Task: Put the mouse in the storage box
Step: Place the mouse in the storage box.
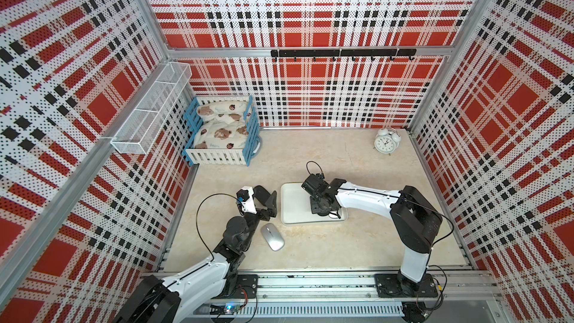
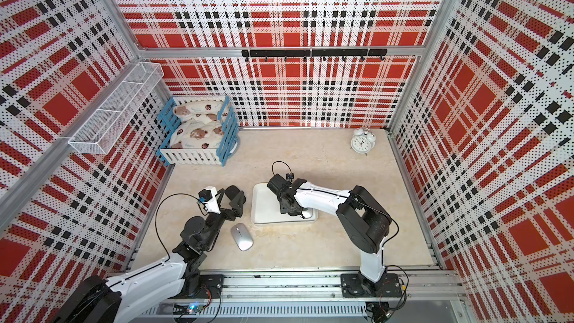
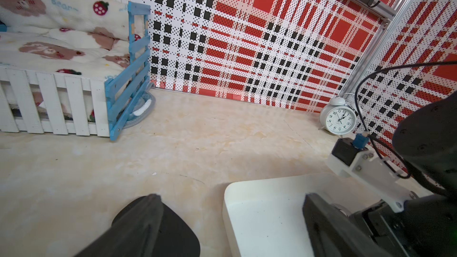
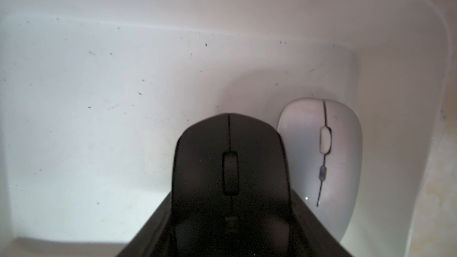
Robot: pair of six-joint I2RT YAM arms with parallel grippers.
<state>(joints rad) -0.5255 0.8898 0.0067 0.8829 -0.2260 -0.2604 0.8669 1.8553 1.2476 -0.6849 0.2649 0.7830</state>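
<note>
The storage box is a shallow white tray in the middle of the table, seen in both top views. My right gripper reaches down into it, shut on a black mouse held by its sides. A pale grey mouse lies in the tray right beside the black one. A silver mouse rests on the table in front of the tray's left corner. My left gripper hovers open and holds nothing, just left of the tray, whose corner shows between its fingers.
A blue-and-white slatted crate with bedding stands at the back left. A white alarm clock stands at the back right. A white wire-mesh basket hangs on the left wall and a black hook rail on the back wall.
</note>
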